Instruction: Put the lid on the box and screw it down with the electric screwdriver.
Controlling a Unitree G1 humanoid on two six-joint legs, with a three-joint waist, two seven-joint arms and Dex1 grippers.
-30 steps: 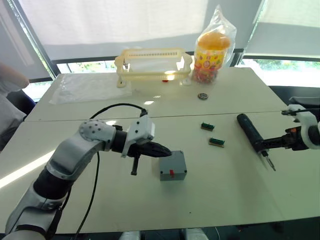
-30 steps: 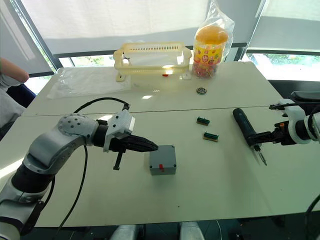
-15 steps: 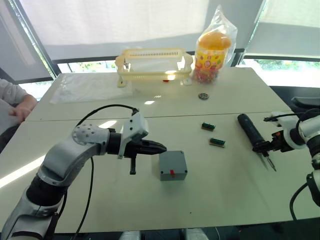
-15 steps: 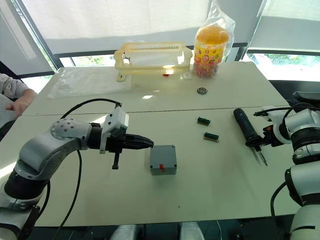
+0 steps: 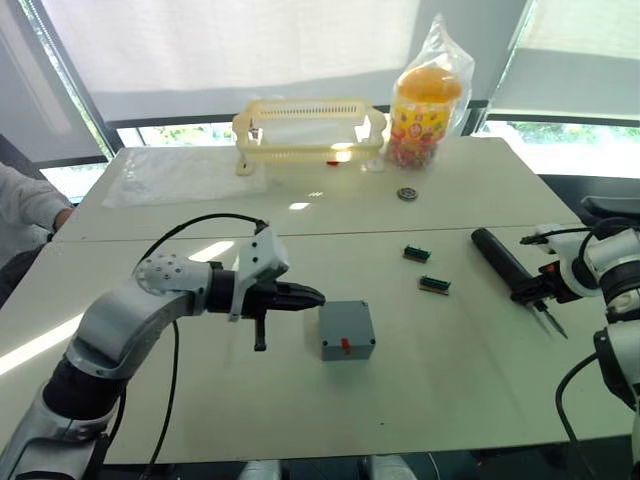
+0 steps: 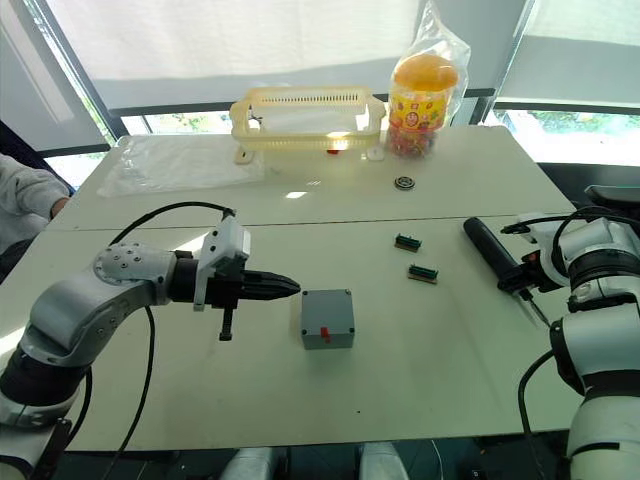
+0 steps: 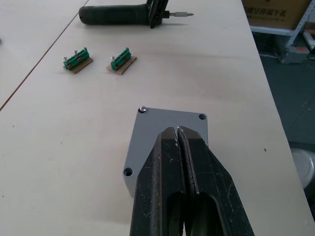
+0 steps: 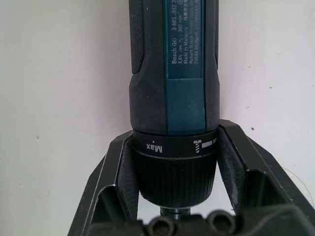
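The box (image 5: 347, 331) sits on the bench (image 5: 430, 400) with the lid (image 7: 170, 129) already on top of it; a small red mark faces the near bench edge. In the left wrist view, 3 corner holes of the lid are visible, and 1 of them holds a bright screw head (image 7: 142, 109). The left gripper (image 5: 312, 296) hovers just beside the box, tips pointing at its upper edge, and its 2 black fingers (image 7: 167, 162) are pressed together with nothing between them.

The electric screwdriver (image 5: 505, 265) lies on the bench well apart from the left gripper, on the far side of the box. The right gripper (image 5: 541, 291) is at its bit end, and the right wrist view shows the 2 fingers (image 8: 120, 169) straddling the black collar, pinching the tool just behind the bit. The thin metal bit (image 5: 551, 322) projects past the right gripper.

2 small green connector blocks (image 5: 416, 253) (image 5: 433, 284) lie on the bench between the box and the electric screwdriver. Beyond both grippers, at the far side of the bench, stand a yellow plastic basket (image 5: 308, 127) and a bagged snack jar (image 5: 427, 98), with a small round part (image 5: 406, 192) in front of them.
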